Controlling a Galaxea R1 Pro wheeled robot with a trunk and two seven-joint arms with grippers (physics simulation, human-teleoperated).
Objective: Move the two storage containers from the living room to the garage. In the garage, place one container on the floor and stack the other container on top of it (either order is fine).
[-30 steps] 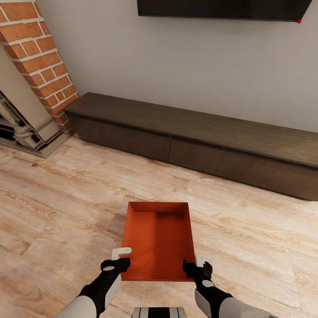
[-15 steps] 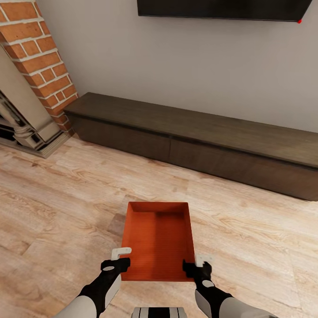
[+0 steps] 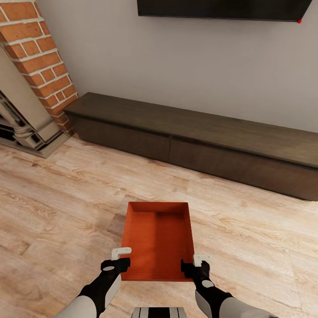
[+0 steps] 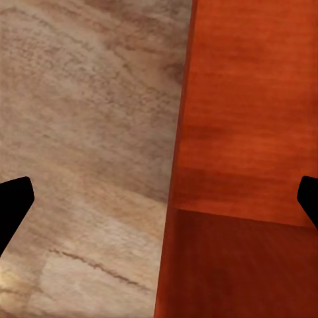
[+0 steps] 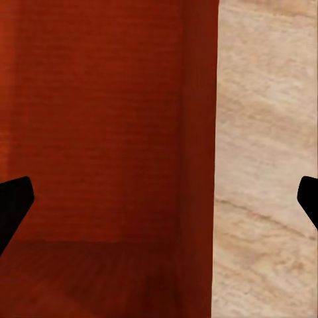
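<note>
1. An orange-red open-top storage container (image 3: 158, 240) sits on the light wood-plank floor (image 3: 57, 212) of the living room, low in the head view at about 6 o'clock from the picture's centre; its long axis runs away from the robot, and its inside looks bare.
2. The left gripper (image 3: 118, 259) stands at the container's near left corner, roughly 7 o'clock from the bin's middle; one pale finger (image 3: 120, 252) reaches across the left wall, the dark one beside the near edge; the jaws are spread, with the wall between them in the left wrist view, where the dark fingertips (image 4: 13, 207) sit far apart at the frame's edges; whether either pad touches the wall I cannot tell.
3. The right gripper (image 3: 195, 264) stands at the near right corner, about 5 o'clock from the bin's middle; its pale finger (image 3: 201, 257) is outside the right wall and its dark finger just inside or on the rim; the jaws are likewise spread wide, straddling the wall in the right wrist view, where the container (image 5: 106, 132) lies on one side and the planks (image 5: 265, 165) on the other.
4. Beyond the bin, towards 12 o'clock, a long low dark-brown cabinet (image 3: 198, 137) runs along the grey wall (image 3: 176, 62); a dark flat screen (image 3: 221, 9) hangs above it at the top edge.
5. At 10 o'clock a red brick fireplace (image 3: 39, 57) rises, with a pale stone surround (image 3: 26, 119) at its foot.
</note>
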